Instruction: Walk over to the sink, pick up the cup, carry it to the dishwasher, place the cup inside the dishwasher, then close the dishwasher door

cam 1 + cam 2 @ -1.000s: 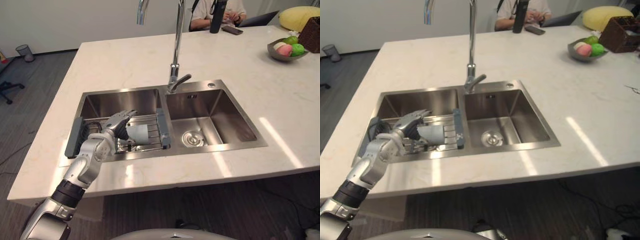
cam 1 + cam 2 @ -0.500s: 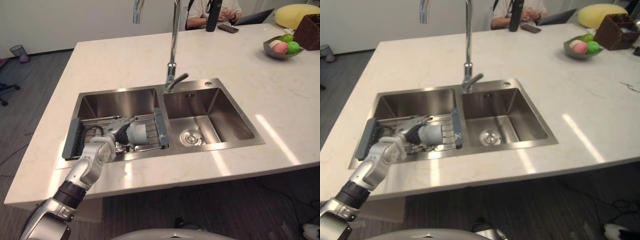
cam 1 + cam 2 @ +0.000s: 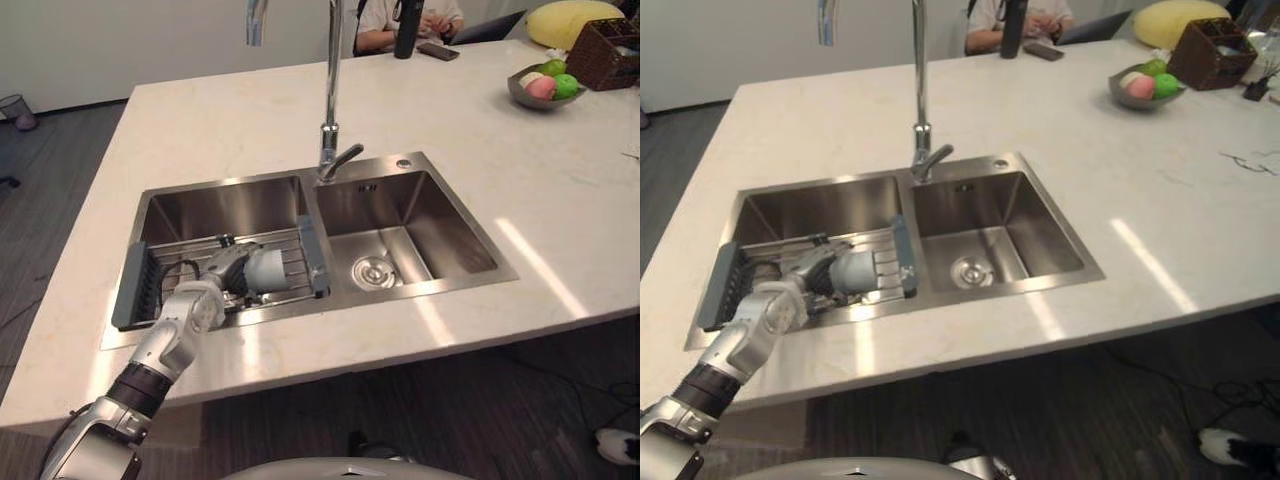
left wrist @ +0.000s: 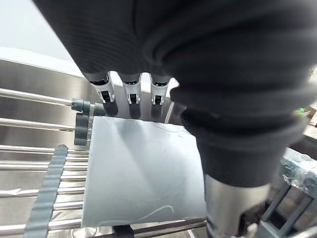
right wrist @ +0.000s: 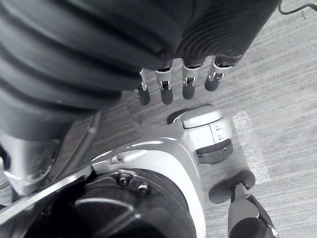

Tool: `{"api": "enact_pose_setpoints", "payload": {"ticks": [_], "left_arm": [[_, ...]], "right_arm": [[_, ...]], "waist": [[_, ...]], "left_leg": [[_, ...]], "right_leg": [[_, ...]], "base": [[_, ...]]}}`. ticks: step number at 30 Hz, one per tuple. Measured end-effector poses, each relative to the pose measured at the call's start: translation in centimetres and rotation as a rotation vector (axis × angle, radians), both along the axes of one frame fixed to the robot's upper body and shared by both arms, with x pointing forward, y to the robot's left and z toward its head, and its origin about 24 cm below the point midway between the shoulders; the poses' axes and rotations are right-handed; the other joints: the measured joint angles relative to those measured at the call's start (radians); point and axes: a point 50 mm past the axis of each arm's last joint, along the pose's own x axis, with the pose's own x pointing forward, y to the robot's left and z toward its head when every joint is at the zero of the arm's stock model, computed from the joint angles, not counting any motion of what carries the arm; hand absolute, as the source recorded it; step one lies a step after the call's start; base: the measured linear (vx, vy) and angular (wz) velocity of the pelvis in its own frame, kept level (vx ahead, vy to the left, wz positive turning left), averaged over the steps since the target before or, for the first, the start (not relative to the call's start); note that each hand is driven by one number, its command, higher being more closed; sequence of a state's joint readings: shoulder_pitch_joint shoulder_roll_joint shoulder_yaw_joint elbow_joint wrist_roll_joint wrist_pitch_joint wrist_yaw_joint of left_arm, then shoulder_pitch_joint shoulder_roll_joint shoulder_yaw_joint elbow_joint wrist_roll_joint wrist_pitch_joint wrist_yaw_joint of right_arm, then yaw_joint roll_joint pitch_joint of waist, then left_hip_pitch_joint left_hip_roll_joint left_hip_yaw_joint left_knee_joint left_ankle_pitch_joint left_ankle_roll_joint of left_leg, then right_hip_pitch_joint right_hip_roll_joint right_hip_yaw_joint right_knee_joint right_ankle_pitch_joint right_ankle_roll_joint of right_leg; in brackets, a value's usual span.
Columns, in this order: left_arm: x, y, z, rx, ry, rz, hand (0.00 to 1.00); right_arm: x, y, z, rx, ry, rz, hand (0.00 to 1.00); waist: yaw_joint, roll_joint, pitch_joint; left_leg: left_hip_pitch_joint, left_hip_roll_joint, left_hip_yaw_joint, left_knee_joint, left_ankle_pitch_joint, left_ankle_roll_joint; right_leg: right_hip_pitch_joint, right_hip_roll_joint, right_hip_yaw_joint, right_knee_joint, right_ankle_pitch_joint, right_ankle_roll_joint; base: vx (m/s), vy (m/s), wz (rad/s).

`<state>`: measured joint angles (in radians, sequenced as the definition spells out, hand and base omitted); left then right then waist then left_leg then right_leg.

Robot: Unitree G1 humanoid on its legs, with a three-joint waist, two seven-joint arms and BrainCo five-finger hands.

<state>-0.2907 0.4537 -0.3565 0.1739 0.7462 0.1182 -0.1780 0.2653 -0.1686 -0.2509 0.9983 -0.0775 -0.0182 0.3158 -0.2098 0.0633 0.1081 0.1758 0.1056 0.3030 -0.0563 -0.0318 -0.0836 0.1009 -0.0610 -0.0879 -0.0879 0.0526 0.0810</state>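
With the left hand [image 3: 222, 272] now lowered and open at the grey cup [image 3: 268, 270], sideways on the dish rack [image 3: 135, 287] at lower left of frame, seems ready for gripping. Idle right hand [image 5: 165, 88] loose-fingered.

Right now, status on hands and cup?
Left hand open at cup, cup on its side on rack. Right hand open, idle. Nothing blocking the grip.
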Motion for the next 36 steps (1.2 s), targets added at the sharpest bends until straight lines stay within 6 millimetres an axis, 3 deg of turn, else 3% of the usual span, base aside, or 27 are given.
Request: {"api": "enact_pose_setpoints", "payload": {"ticks": [9,17,36], "left_arm": [[0.3,0.8,-0.5,-0.008,-0.004,0.059,0.0],[0.3,2.1,-2.3,0.039,0.05,0.116,0.0],[0.8,3.1,-3.0,0.132,0.099,0.145,0.0]], "right_arm": [[-0.1,-0.1,0.0,-0.004,-0.001,-0.001,0.0],[-0.3,0.0,0.0,-0.003,0.003,-0.005,0.0],[-1.0,-0.1,0.0,-0.006,0.012,-0.035,0.0]], "waist": [[-0.007,0.002,-0.001],[-0.017,0.003,-0.001],[-0.028,0.015,-0.008]], "left_leg": [[0.0,0.0,0.02,0.001,-0.005,0.0],[-0.001,0.001,0.03,0.001,-0.006,-0.001],[0.003,0.01,0.056,0.004,-0.01,-0.006]], "right_leg": [[-0.011,0.001,0.02,0.0,0.002,0.003],[-0.017,0.002,0.028,0.0,0.004,0.003],[-0.027,0.014,0.053,0.0,0.01,0.0]], "base": [[-0.01,-0.008,-0.05],[-0.01,-0.007,-0.02],[-0.01,-0.015,-0.04]]}}
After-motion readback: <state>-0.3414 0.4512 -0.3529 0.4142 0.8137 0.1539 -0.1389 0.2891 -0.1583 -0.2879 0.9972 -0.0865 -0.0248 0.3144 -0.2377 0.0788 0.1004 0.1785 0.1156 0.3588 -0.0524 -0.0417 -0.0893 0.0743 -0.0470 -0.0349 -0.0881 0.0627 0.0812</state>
